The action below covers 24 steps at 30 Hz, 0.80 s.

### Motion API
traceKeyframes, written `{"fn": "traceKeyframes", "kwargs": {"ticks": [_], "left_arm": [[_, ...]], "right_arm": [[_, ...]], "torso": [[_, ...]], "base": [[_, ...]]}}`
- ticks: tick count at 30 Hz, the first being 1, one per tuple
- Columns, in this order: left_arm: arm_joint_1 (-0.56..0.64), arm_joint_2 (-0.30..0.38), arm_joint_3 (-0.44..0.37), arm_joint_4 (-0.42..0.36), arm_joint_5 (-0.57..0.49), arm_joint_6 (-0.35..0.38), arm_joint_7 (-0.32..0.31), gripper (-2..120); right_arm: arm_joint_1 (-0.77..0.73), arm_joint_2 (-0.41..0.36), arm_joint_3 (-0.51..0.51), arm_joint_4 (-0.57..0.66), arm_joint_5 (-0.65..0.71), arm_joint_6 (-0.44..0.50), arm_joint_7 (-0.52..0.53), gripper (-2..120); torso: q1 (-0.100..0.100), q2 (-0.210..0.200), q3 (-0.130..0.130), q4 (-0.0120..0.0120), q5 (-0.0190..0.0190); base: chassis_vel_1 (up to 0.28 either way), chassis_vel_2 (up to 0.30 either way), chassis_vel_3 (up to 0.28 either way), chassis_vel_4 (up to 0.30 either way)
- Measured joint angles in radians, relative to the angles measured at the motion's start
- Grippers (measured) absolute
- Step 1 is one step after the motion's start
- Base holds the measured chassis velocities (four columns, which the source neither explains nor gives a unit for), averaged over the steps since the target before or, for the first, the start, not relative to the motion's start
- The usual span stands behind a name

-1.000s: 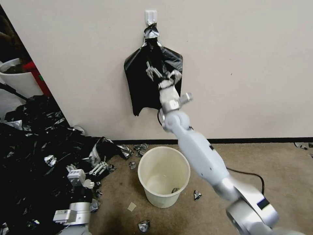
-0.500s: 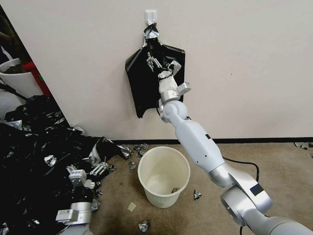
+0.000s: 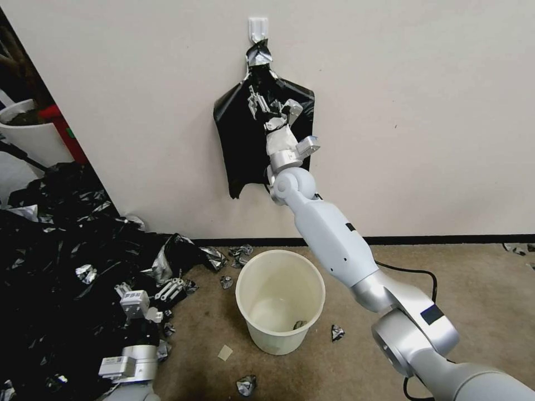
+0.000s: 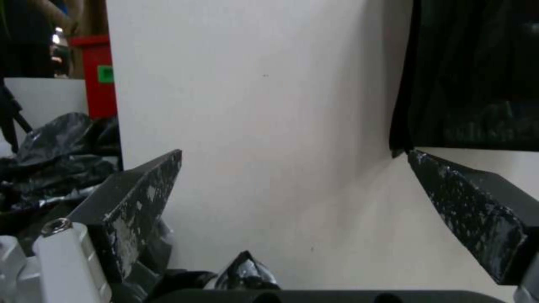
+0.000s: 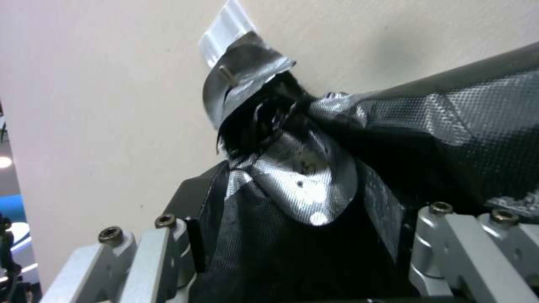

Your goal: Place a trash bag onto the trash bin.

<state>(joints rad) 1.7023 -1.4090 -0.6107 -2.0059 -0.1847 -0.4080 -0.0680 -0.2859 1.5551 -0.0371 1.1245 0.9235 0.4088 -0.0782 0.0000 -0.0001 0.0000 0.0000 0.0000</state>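
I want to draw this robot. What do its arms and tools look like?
Both arms are smooth pale grey-white shells with shiny silver round joints. The right arm has small black markings and a black cable trailing behind. The right tool and left tool have silver-grey metal fingers with visible bolts and dark, scuffed pads.

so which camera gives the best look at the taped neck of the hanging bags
The right wrist view: the grey-taped neck is close up under the white hook, between the closing right gripper's fingers. The head view shows the neck small and far off. The left wrist view catches a lower corner of the sheaf.
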Motion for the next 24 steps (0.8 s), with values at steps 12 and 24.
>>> {"fn": "traceKeyframes", "kwargs": {"ticks": [12, 24], "left_arm": [[-0.009, -0.001, 0.005, 0.012, 0.010, -0.002, -0.003, 100], [-0.009, 0.002, 0.004, 0.021, 0.018, -0.009, -0.013, 100]], "right_arm": [[0.008, 0.008, 0.021, -0.006, -0.004, 0.008, -0.022, 39], [0.001, 0.010, 0.028, -0.006, -0.009, 0.018, -0.075, 0]], "torso": [[0.000, 0.000, 0.000, 0.0000, 0.0000], [0.000, 0.000, 0.000, 0.0000, 0.0000]], "base": [[0.000, 0.000, 0.000, 0.000], [0.000, 0.000, 0.000, 0.000]]}}
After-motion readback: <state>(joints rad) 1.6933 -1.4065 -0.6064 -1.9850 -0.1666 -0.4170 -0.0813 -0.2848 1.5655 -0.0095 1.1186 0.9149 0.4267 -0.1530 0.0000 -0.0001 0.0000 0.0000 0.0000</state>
